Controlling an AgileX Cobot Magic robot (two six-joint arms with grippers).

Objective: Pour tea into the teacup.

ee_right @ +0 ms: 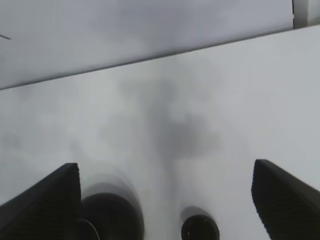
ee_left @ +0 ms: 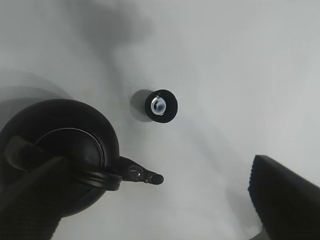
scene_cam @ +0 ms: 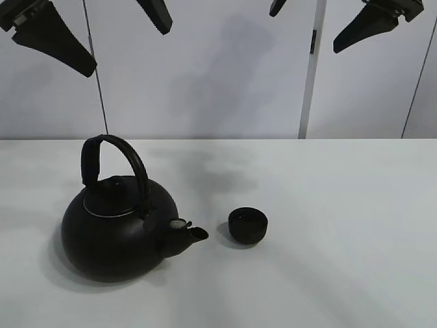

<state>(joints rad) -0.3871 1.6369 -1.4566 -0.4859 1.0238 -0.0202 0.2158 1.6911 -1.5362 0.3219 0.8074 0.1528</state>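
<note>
The black kettle (scene_cam: 119, 232) stands upright on the white table, left of centre, its bail handle up and its spout toward the teacup (scene_cam: 247, 224). The teacup is small, black and upright, a short gap off the spout tip. No tea stream shows. My left gripper (scene_cam: 124, 49) hangs open and empty high above the kettle. My right gripper (scene_cam: 306, 31) hangs open and empty high above the teacup's right. The left wrist view looks down on the kettle (ee_left: 60, 155) and the teacup (ee_left: 161, 106), which has a bright glint inside. The right wrist view shows the kettle (ee_right: 107, 217) and the teacup (ee_right: 200, 230).
The white table (scene_cam: 341, 205) runs to a pale panelled wall (scene_cam: 218, 82) at the back. Nothing else stands on it in view.
</note>
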